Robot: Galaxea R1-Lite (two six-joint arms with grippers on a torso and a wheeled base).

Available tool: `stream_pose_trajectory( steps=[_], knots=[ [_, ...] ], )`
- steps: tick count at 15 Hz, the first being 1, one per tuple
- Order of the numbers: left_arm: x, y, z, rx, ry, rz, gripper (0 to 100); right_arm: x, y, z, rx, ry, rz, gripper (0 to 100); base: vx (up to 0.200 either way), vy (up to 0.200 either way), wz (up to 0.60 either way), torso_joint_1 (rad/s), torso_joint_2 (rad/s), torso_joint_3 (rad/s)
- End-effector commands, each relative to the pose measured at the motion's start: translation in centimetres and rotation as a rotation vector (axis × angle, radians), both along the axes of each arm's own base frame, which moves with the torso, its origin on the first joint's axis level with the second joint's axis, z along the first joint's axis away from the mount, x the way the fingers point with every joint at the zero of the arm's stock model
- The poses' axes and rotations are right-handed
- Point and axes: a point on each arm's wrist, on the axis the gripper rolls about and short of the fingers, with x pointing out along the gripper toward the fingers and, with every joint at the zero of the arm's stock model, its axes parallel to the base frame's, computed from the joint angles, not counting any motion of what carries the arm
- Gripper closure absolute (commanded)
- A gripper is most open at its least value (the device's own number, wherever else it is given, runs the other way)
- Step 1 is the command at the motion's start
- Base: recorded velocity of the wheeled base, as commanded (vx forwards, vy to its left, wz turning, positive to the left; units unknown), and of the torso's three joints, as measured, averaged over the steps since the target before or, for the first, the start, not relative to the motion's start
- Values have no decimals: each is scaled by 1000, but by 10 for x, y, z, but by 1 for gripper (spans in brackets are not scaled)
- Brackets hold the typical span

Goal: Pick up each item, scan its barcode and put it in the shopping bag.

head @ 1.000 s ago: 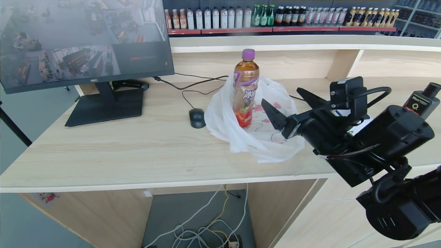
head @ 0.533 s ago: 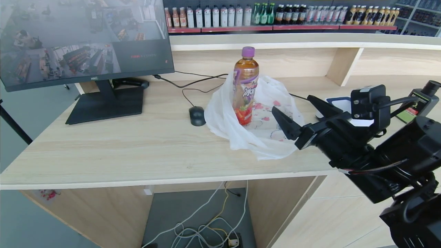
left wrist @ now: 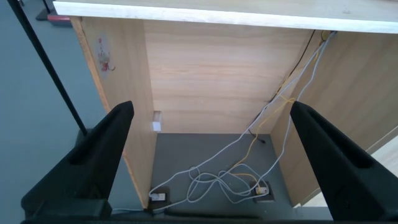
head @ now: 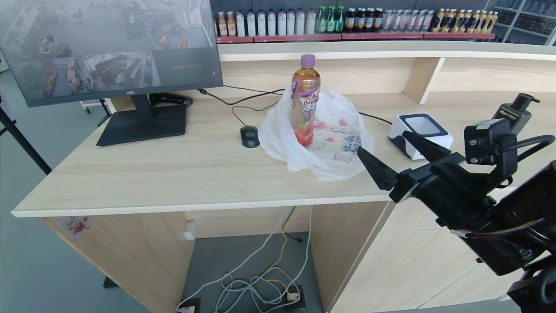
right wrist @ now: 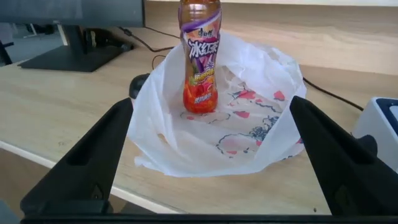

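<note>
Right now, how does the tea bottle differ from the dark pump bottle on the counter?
1. The tea bottle stands inside the white shopping bag; the pump bottle stands on the bare counter.
2. The tea bottle is clear, showing an amber drink, with a purple screw cap; the pump bottle is dark and opaque with a black pump head.
3. The tea bottle is left of the scanner, the pump bottle right of it.
Both stand upright and closed.
</note>
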Motion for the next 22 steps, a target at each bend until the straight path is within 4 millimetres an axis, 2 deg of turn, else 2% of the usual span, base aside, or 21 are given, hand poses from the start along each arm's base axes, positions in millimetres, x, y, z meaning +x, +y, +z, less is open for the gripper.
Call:
stream_pose_trajectory(
  steps=[1, 6, 12, 16, 19, 22],
  knots=[
    [0, 0, 0, 0, -2, 0, 0, 3, -3, -2, -4, 7, -17, 0, 0, -200, 0, -2, 2, -2],
    [0, 0, 0, -2, -1, 0, 0, 16, -28, -13, -24, 49, -125, 0, 0, -200, 0, 6, 4, 3],
    [0, 0, 0, -5, -1, 0, 0, 19, -35, -19, -33, 71, -153, 0, 0, -200, 0, 1, 2, 3],
    [0, 0, 0, -9, -1, 0, 0, 27, -48, -22, -34, 83, -209, 0, 0, -200, 0, 0, 2, 1],
    [0, 0, 0, -8, -2, 0, 0, 43, -64, -21, -26, 71, -285, 0, 0, -200, 0, 4, 5, 5],
    [0, 0, 0, -5, -1, 0, 0, 37, -67, -34, -30, 133, -280, 0, 0, -200, 0, 2, 1, 2]
  ],
)
